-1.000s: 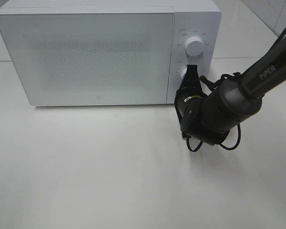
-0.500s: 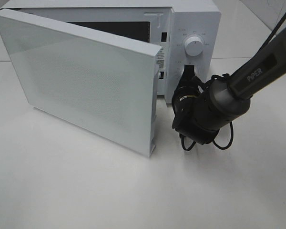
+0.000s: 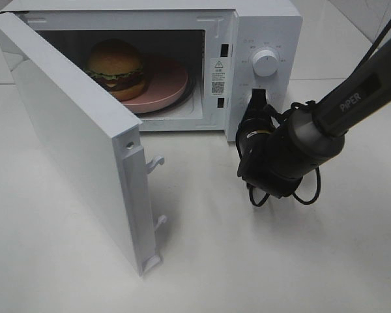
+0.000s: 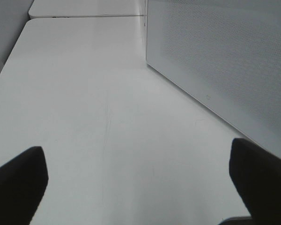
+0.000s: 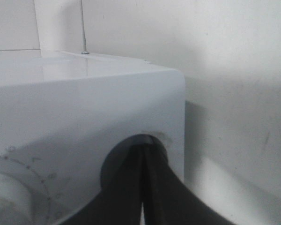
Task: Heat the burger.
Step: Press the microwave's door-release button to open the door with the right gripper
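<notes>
Burger sits on a pink plate inside the open microwave, far left. The right gripper is closed, its tips against the control panel. The left gripper is open. Best to back straight off, then shut the door fully.

Bright, even light throws soft shadows on the table; wrist views slightly blurred.

The high camera looks steeply down on the front of the microwave and the counter. The left wrist camera skims low along the counter beside the open door. The right wrist camera sits tight against the control panel.
</notes>
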`<action>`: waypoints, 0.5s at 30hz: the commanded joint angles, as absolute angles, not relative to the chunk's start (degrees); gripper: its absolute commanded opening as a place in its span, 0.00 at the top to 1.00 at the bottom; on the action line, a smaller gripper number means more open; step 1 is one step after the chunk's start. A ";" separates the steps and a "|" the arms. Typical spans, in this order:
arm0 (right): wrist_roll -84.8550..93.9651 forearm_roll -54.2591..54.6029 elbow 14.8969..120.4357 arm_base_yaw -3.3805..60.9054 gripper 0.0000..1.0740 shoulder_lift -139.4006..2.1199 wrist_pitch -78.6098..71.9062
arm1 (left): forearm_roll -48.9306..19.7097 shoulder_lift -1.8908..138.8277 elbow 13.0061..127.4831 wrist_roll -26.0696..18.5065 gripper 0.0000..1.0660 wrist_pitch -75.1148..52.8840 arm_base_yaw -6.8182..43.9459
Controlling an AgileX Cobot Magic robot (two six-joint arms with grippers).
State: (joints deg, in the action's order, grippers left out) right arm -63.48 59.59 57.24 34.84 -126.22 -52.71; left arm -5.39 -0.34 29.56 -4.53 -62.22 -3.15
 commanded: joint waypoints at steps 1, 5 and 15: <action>-64.00 48.87 60.28 33.06 1.00 -124.39 -61.59 | -5.61 -1.15 29.62 -4.47 0.08 -61.48 -3.32; -63.94 49.33 60.16 34.32 1.00 -124.27 -61.48 | -5.61 -1.15 29.62 -4.47 0.08 -61.48 -3.32; -63.31 50.25 56.67 34.38 1.00 -121.01 -56.84 | -5.61 -1.15 29.62 -4.47 0.08 -61.48 -3.32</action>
State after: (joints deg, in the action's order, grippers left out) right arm -63.60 58.44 55.35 34.78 -123.99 -52.08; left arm -5.39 -0.34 29.56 -4.53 -62.22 -3.15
